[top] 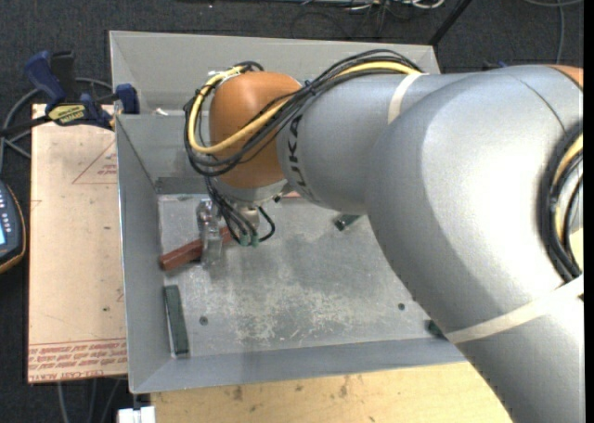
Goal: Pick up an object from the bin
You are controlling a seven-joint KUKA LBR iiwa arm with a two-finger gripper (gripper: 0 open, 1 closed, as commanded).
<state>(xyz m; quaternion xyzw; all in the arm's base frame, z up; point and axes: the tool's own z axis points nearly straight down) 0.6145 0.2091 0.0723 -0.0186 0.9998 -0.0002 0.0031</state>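
My gripper (213, 243) hangs low over the left part of the bin floor, under the arm's orange cover. Its tip stands at the right end of a reddish-brown oblong block (180, 256), which lies slanted on the floor near the left wall. I cannot make out whether the block's end is between the jaws or just beside them. A dark grey-green flat bar (174, 320) lies lengthwise along the left wall, nearer the front and apart from the gripper.
A small dark piece (345, 222) lies right of the gripper, partly under the arm. Another small dark bit (434, 327) sits by the front right corner. The arm covers the bin's right and back.
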